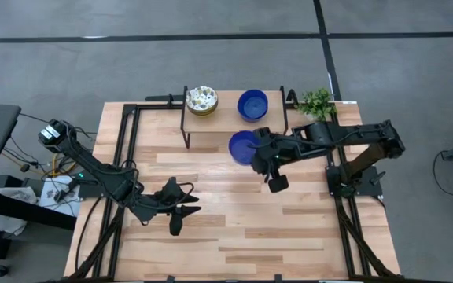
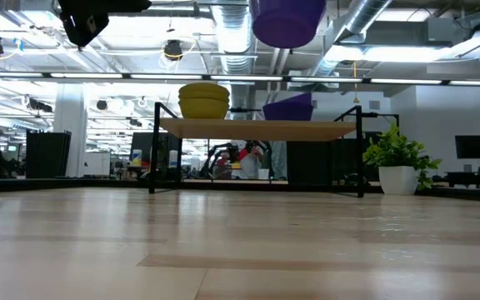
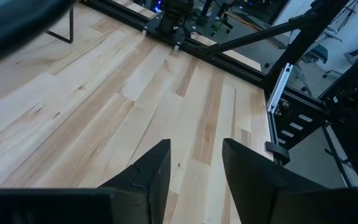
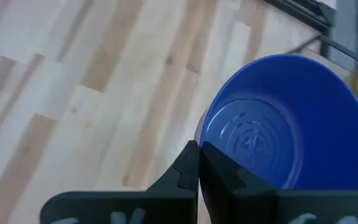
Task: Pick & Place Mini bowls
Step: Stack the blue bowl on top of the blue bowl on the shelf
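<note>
My right gripper [image 1: 255, 154] is shut on a glossy blue mini bowl [image 1: 243, 146], held high over the table just in front of a low wooden shelf [image 1: 230, 119]. On the shelf stand a floral-patterned cream bowl [image 1: 201, 100] and a second blue bowl [image 1: 252, 104]. In the low view the held bowl [image 2: 288, 21] hangs well above the shelf top. My left gripper [image 3: 194, 149] waits open above the table's near left part, with nothing between its fingers. My right gripper pinches the blue bowl's rim [image 4: 202, 138] on the side nearest the wrist, one finger inside the bowl and one outside. The fingers come slanting down from the table's right side. The bowl is lifted clear of table and shelf, its opening facing up.
A small green plant in a white pot [image 2: 398, 162] stands at the table's far right corner, beside the shelf. Black rails [image 1: 129, 149] run along the table's left and right sides. Bare wood lies across the table's middle and near part [image 1: 250, 228].
</note>
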